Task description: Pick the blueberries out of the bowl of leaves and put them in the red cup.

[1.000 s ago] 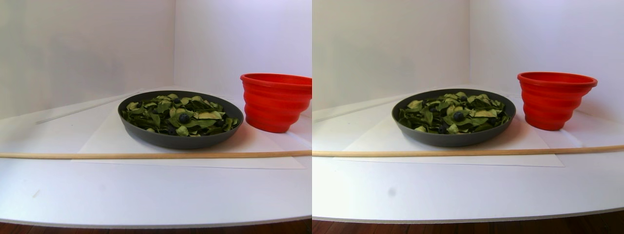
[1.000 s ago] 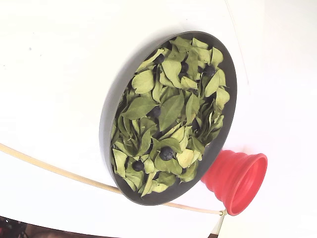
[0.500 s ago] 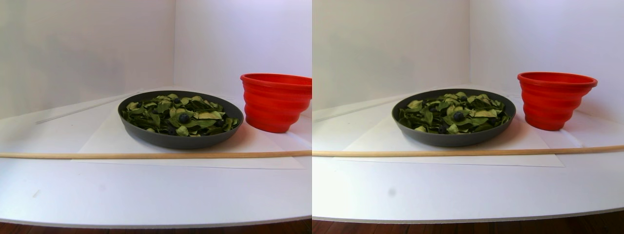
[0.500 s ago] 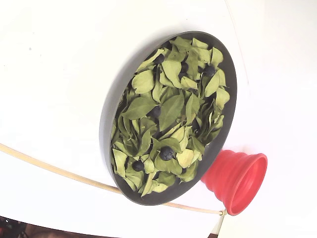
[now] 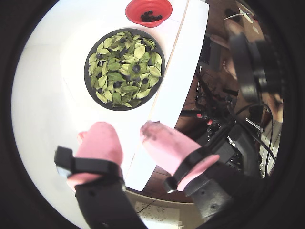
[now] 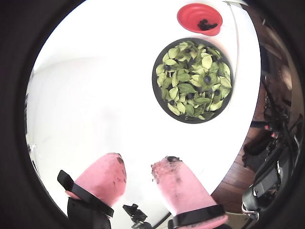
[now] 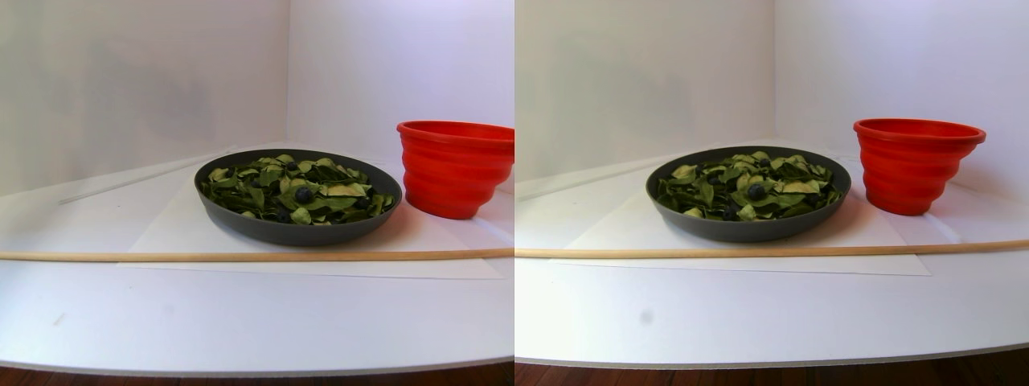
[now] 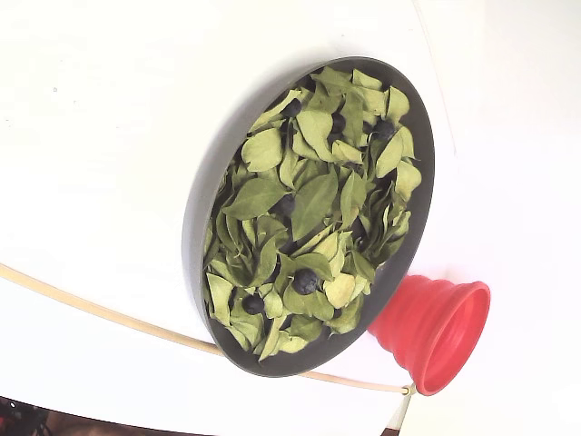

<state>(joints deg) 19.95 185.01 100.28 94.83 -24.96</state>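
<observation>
Two pink fingers of the pincer (image 6: pixel 139 174) apart above white table (image 6: pixel 95 95); wood floor (image 6: pixel 236 179) beside.

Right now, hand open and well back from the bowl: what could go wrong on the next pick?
1. The blueberries sit half under the leaves, so the hand may pinch a leaf too, or push a berry deeper.
2. The red cup stands right against the bowl rim; a wide swing could tip it and spill the berries inside.
</observation>
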